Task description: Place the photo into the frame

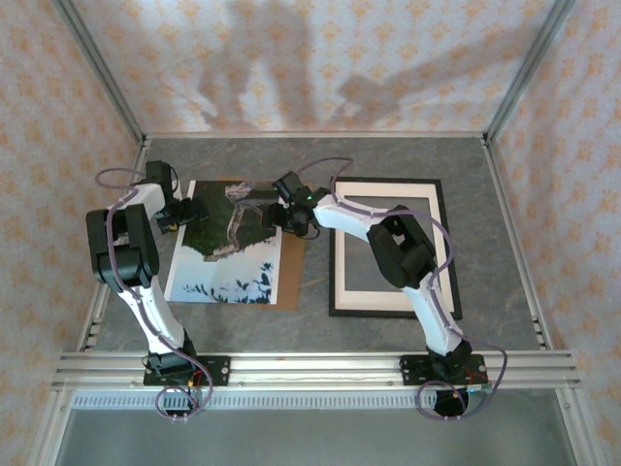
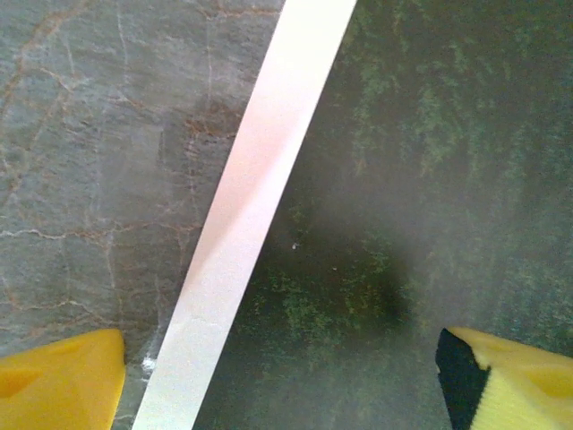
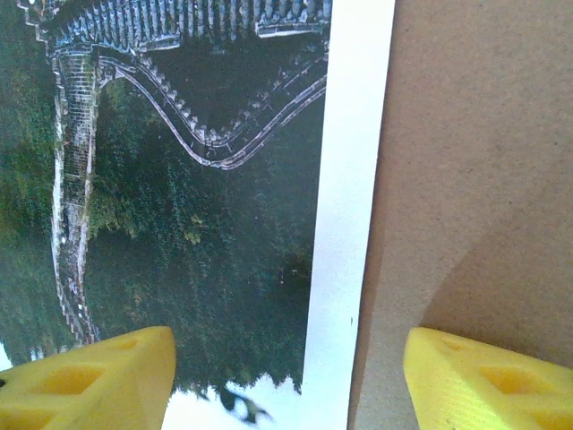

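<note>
On table (image 1: 505, 214): one photo (image 1: 228, 248), one backing board (image 1: 293, 277), one frame (image 1: 388, 186); wrist views reveal left gripper (image 2: 277, 381), right gripper (image 3: 286, 372) spread, empty.

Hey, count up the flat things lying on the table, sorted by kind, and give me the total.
Photo: 1
Brown backing board: 1
Black frame: 1
Total: 3
</note>
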`<state>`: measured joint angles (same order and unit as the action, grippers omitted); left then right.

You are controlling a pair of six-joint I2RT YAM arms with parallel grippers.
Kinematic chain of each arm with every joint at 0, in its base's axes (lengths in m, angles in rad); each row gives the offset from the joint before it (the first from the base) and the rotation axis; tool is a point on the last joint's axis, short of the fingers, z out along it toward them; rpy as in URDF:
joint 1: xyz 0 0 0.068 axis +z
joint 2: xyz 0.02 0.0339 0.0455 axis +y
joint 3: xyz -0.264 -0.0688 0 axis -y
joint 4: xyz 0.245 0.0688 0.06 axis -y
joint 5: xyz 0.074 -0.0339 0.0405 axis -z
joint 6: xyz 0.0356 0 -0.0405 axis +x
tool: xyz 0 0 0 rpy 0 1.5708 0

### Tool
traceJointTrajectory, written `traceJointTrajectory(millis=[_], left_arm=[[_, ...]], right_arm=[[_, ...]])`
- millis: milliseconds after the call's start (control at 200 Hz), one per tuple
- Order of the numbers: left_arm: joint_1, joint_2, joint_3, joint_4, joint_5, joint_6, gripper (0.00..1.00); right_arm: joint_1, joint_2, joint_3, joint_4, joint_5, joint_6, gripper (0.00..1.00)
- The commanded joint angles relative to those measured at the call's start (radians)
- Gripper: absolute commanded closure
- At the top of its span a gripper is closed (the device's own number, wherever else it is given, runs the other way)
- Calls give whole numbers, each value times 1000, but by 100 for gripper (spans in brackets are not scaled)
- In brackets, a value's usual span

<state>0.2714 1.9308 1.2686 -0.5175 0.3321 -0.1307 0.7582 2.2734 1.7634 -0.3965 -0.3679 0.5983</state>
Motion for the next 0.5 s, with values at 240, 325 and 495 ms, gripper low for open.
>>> traceJointTrajectory(millis=[240,325,495], left_arm=[[-49,-47,-119,52,244,-64,23],[-48,-61,-127,68,258,-78,22],[-47,-89,-147,120,312,-114,20]], right_arm=[[-4,50,28,-22,-19,23,31],[-3,49,24,-17,-25,31,31],[-7,53,10,4,-42,60,31]])
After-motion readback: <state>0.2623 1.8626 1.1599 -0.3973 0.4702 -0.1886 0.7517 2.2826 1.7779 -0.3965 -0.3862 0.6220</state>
